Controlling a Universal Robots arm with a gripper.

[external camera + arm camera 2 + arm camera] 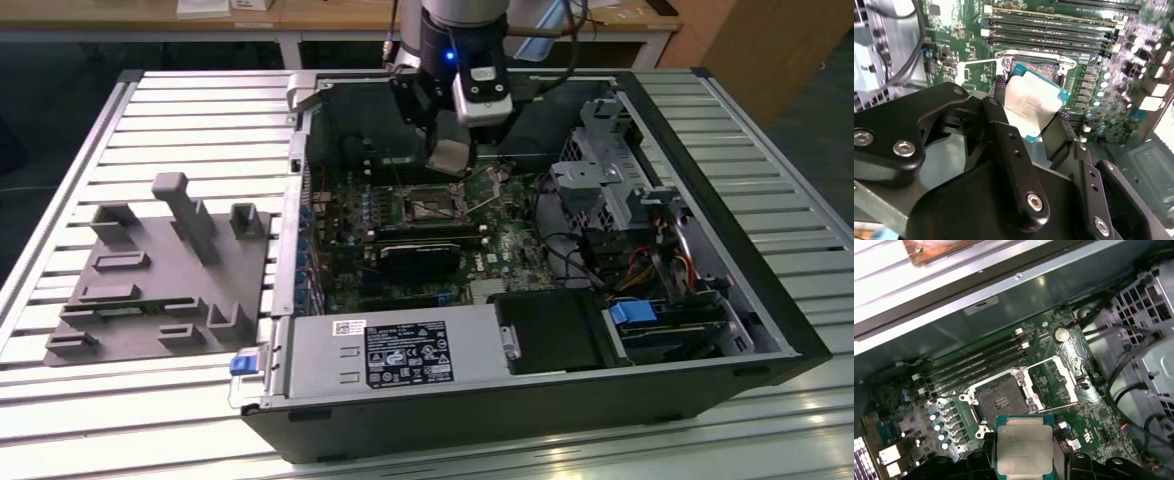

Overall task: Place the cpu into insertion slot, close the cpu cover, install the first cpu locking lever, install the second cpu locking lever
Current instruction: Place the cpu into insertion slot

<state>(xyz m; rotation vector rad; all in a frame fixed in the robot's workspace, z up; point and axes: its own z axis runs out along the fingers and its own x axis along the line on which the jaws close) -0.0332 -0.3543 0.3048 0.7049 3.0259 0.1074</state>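
My gripper [1024,462] is shut on the cpu [1024,446], a small square chip with a silver-grey top and teal edge, pinched between black fingers [1004,125]. In the first wrist view the cpu hangs just short of the insertion slot [1001,402], whose dark pin field lies bare in its silver bracket. The cpu cover [1068,371] stands swung open beside the slot, and a thin lever rod [1056,407] lies loose along it. In the exterior view my gripper [450,160] holds the cpu [450,155] above the insertion slot [434,207] inside the open computer case.
Long black memory slots [979,362] run beside the socket. A metal drive cage with cables [614,175] fills the case toward the exterior view's right. The power supply [400,355] sits at the front. A grey fixture [160,270] rests on the slatted table to the left.
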